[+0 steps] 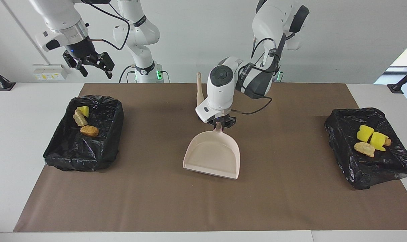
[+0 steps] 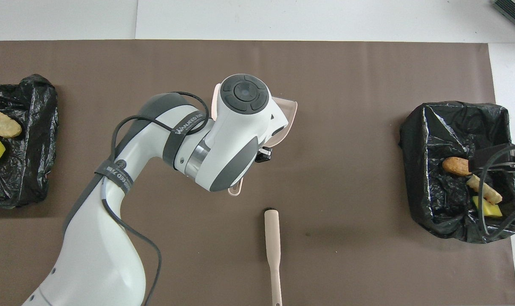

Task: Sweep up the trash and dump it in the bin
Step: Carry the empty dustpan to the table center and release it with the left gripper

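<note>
My left gripper (image 1: pixel 218 125) was above the middle of the brown mat (image 1: pixel 290 201), its fingers closed around the handle of the beige dustpan (image 1: pixel 213 155). The pan hung in the air above the mat just below my claw, its mouth pointing away from me, and it looked empty. The brush (image 2: pixel 273 246) lay on the mat close beside my claw, nearer to the robots, with nothing holding it.

Out from there, the trash was all binned as far as I could see. Four pieces (image 1: pixel 371 140) sat in the black-lined bin (image 1: pixel 344 168) toward my left arm's end of the table, and three pieces (image 1: pixel 84 122) sat in the other black-lined bin (image 1: pixel 62 154) toward the right arm's end. I saw no loose pieces on the mat.

My right gripper (image 1: pixel 91 65) hung in the air over that second bin, fingers spread wide, waiting.

I judged the sweeping and dumping finished, so the next move called only for setting the pan down on the mat, releasing the handle and lifting clear without dragging the pan.
</note>
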`<move>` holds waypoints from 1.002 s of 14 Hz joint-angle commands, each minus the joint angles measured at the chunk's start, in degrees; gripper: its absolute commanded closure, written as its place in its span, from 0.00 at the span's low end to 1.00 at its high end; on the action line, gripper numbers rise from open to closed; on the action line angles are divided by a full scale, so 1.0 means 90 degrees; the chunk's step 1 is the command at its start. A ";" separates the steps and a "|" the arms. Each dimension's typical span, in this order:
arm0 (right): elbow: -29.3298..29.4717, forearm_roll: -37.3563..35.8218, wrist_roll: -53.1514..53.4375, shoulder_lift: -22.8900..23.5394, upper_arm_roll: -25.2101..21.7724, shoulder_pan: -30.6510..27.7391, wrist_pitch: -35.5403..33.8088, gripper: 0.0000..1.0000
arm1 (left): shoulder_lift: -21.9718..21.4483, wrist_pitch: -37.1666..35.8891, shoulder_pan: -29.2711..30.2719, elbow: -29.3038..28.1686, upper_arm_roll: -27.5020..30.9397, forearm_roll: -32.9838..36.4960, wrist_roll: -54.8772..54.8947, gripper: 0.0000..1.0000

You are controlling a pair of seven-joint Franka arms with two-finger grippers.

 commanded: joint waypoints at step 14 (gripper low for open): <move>-0.0098 0.0003 -0.0132 -0.0099 -0.0058 0.0169 0.0048 0.00 | -0.1888 0.0414 0.0834 -0.1876 0.0201 -0.0500 0.0551 0.00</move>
